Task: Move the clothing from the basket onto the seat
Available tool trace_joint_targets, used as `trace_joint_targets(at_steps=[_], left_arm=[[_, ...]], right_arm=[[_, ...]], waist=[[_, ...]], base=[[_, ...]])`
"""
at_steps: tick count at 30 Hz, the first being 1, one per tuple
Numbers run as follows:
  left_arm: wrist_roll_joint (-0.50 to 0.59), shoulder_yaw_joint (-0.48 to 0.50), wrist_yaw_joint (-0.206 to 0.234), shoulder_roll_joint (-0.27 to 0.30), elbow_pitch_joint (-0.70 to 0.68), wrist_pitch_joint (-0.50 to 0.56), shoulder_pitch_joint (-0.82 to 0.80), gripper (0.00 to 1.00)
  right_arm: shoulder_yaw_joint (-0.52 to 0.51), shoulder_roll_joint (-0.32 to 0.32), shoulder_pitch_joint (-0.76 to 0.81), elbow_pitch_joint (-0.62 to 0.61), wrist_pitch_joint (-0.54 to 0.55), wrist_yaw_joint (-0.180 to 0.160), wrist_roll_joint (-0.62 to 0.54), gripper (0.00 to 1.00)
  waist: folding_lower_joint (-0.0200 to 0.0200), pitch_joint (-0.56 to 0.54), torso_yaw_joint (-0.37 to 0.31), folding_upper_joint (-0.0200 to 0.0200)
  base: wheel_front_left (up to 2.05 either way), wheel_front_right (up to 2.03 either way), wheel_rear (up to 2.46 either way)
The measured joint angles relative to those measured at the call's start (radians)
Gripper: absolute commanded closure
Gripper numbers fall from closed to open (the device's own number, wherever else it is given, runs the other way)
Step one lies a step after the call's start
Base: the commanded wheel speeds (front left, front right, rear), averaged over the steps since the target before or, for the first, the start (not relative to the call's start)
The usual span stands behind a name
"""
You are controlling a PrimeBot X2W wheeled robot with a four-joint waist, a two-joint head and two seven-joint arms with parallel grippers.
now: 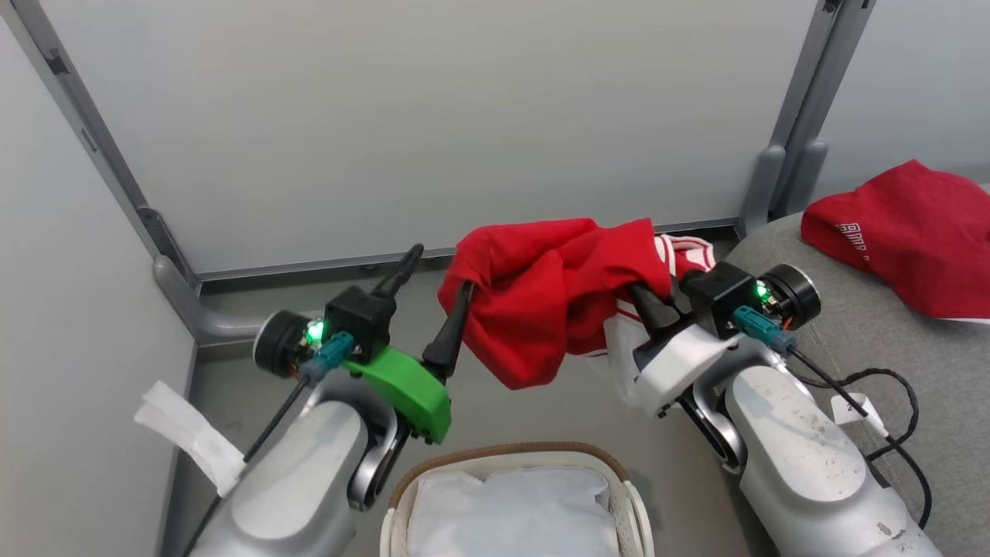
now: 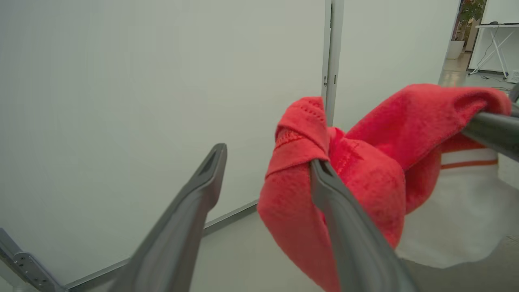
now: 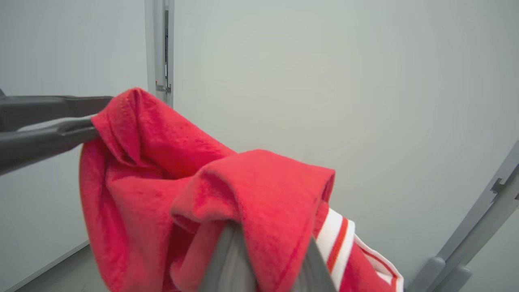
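Red garments: two, namely striped-trim garment (image 1: 557, 294) and lettered garment (image 1: 905, 240). White slatted basket (image 1: 510, 452) with brown rim: one. White cloth liner (image 1: 503, 510): one. Grey seat (image 1: 889, 348): one. Grippers: two, left gripper (image 1: 442, 268) and right gripper (image 1: 646, 298), two dark fingers each. Pale forearms: two. Green wrist lights: two, left light (image 1: 315, 331) and right light (image 1: 762, 292). Green plastic cover (image 1: 402, 387): one. Grey partition posts: two, left post (image 1: 93, 147) and right post (image 1: 812, 100). Black cables (image 1: 901, 387): several.

Partition (image 1: 464, 116) ahead, seat (image 1: 943, 356) rightward.
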Motion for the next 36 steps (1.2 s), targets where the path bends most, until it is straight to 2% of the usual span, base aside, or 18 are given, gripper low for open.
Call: trace_joint_targets(at_steps=[12,24,31,36], left_arm=[[0.022,0.029,-0.01,-0.065,0.012,-0.005,0.235,0.0],[0.083,0.098,-0.031,-0.106,-0.033,-0.006,0.321,0.0],[0.119,0.132,-0.04,-0.118,-0.067,-0.006,0.342,0.0],[0.142,0.144,-0.047,-0.128,-0.087,-0.006,0.349,0.0]], right_arm=[[-0.075,-0.021,0.028,-0.039,0.0,0.0,-0.02,1.0],[-0.114,-0.035,0.049,-0.043,0.0,0.0,-0.028,1.0],[-0.132,-0.046,0.051,-0.037,0.0,0.0,-0.031,1.0],[-0.14,-0.057,0.047,-0.041,0.0,0.0,-0.038,1.0]], waist=[[0.0,-0.007,-0.005,0.0],[0.0,0.0,-0.025,0.0],[0.0,0.011,-0.073,0.0],[0.0,0.029,-0.138,0.0]], base=[[0.0,0.0,0.0],[0.0,0.0,0.0],[0.0,0.0,0.0],[0.0,0.0,0.0]])
